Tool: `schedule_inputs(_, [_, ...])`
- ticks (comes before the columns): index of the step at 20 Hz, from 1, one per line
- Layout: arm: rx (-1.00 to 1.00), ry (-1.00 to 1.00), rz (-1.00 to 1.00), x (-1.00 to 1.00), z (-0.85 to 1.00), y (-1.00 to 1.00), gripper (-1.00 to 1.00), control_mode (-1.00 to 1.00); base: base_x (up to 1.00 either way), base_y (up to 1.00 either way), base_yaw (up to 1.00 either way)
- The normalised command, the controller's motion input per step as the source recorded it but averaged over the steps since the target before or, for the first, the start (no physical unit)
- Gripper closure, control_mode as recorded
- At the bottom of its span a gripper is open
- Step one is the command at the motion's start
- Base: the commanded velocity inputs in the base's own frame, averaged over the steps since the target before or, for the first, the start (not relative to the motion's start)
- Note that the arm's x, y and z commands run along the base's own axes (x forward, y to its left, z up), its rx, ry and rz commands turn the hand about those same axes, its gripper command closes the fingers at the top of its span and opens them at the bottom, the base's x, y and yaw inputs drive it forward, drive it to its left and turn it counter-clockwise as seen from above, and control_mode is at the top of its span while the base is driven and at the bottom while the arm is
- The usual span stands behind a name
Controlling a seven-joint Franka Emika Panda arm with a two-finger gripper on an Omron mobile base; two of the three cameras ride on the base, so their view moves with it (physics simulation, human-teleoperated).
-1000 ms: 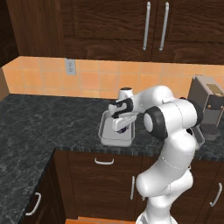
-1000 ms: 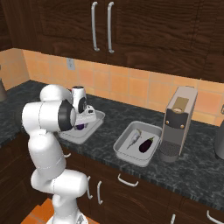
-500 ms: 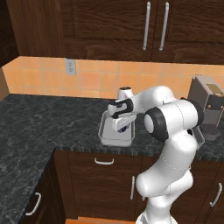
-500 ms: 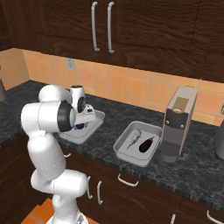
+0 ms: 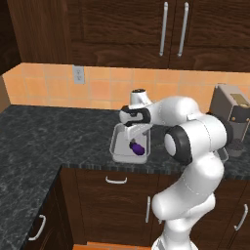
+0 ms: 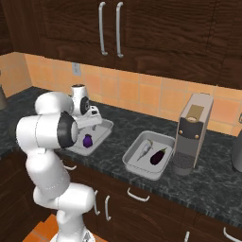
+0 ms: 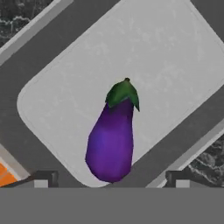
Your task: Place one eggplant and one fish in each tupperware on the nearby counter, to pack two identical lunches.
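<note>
The counter [image 6: 118, 163] is a dark marbled stone top above brown cabinets, with orange tiles on the wall behind it. The gripper [image 5: 135, 131] hangs over the near tupperware [image 5: 117, 148], a shallow pale-grey container near the front edge of the counter. In the hand view its two dark fingertips [image 7: 43, 178] stand far apart, and nothing is between them, so the jaws are wide and hold nothing.

Directly under the gripper lies a violet eggplant [image 7: 111, 138] on the floor of this tupperware [image 7: 175, 57]. Its green cap points away from the fingertips, and its round end is close to the container's rim on the gripper's side. In the right base view this eggplant [image 6: 87, 140] is seen just below the hand, inside the same tupperware [image 6: 105, 128].

Well apart from the gripper, to its right along the counter, stands the second tupperware [image 6: 134, 164]. It contains a silvery fish [image 6: 144, 150] and a darker eggplant [image 6: 158, 156], side by side. Beyond it stands a tall metal appliance [image 6: 190, 133].
</note>
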Motion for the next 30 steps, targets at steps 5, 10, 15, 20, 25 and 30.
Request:
schedule_inputs(5, [0.04, -0.04, -0.06, -0.97, 0.41, -0.12, -1.0, -1.0, 0.0, 0.0, 0.0])
schedule_inputs(10, [0.08, -0.01, -0.1, -1.0, 0.15, -0.4, -1.0, -1.0, 0.0, 0.0, 0.0])
schedule_inputs(15, [0.04, 0.0, -0.15, -1.0, 0.24, -0.31, -1.0, -1.0, 0.0, 0.0, 0.0])
schedule_inputs(20, [0.0, -0.01, -0.06, -1.0, 0.84, -0.3, -1.0, -1.0, 0.0, 0.0, 0.0])
schedule_inputs(25, [0.0, -0.08, -0.06, -0.99, 0.78, -0.12, -1.0, -1.0, 0.0, 0.0, 0.0])
schedule_inputs(30, [0.0, -0.09, 0.0, -0.78, 0.19, -0.05, -1.0, -1.0, 0.0, 0.0, 0.0])
